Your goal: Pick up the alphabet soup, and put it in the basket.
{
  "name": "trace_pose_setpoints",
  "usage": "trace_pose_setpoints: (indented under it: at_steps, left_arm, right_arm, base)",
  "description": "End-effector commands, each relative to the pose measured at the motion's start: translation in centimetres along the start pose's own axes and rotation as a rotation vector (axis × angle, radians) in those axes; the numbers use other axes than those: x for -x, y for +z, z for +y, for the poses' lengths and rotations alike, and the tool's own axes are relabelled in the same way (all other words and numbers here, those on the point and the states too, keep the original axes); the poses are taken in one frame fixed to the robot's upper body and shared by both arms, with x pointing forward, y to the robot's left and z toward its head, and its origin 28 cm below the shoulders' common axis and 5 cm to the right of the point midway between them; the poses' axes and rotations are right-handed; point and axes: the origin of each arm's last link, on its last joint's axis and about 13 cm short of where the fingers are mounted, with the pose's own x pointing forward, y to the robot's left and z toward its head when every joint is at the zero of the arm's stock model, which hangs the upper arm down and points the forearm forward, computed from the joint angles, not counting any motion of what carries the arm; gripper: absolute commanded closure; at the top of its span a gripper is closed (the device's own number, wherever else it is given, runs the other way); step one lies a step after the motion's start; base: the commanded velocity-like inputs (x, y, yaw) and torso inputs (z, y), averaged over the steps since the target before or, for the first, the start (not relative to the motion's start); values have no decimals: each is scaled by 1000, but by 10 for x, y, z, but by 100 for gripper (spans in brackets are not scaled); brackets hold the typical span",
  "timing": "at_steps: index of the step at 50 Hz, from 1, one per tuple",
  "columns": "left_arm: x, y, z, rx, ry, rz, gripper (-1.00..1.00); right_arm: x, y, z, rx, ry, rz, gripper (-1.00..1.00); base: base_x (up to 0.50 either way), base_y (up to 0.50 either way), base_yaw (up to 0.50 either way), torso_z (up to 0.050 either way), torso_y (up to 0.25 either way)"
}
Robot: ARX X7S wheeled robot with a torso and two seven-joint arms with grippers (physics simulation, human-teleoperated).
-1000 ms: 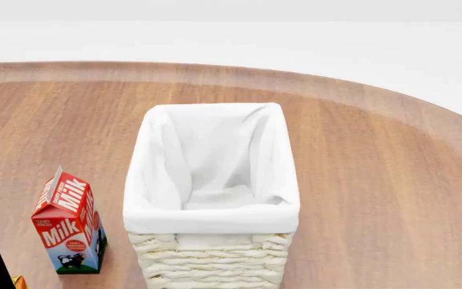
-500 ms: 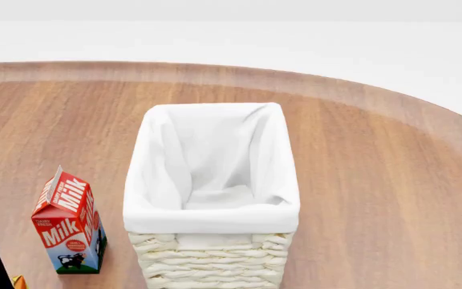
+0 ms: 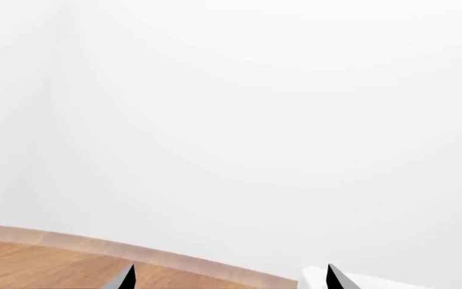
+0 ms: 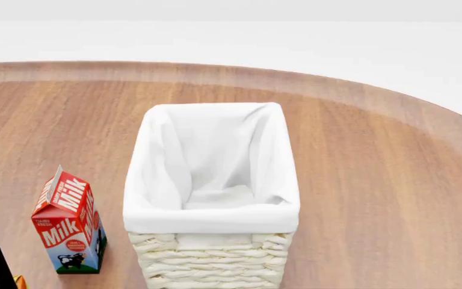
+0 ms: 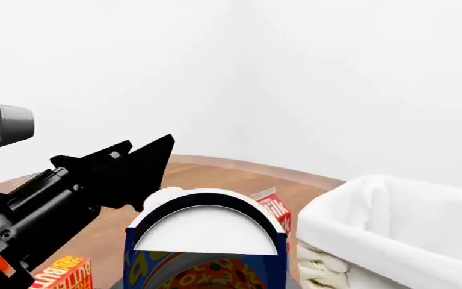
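One basket [image 4: 212, 174], one milk carton [image 4: 69, 224] left of it. One alphabet soup [image 5: 207, 253] — blue can, white lid — beside basket. Left end effector [image 3: 227, 278] tips apart; right — can't tell, prob. near can.

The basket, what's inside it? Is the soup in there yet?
Inside the basket the head view shows only its white cloth lining: no soup. The folded-over near rim covers a bit of the floor, so that strip cannot be seen.
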Motion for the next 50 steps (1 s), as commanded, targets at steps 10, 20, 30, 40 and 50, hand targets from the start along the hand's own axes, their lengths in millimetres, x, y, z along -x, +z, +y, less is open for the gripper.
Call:
trace_pose_setpoints:
  at_steps: [10,20,30,40,50]
  left_arm:
    - [-1,-2,0,0,0,1,-100]
    - [-1,-2,0,1,-2,-1,-100]
    - [-1,-3,0,1,-3,-2,-100]
    - [0,-2,0,0,-1,-2,-100]
    - [0,-1,-1,0,-5,-1,-100]
  right_arm:
    - [-27,57,-7,174,-137,14,100]
    - [-51,74,-21,199,-185,47,100]
    - [-78,97,-33,214,-228,65,100]
    - [-106,116,-52,230,-293,113,100]
    - [-131,132,-64,245,-352,155,100]
  base:
    - [0,0,0,0,0]
    - [0,0,0,0,1]
    - [0,0,0,0,0]
    - [0,0,0,0,1]
    - [0,0,0,0,0]
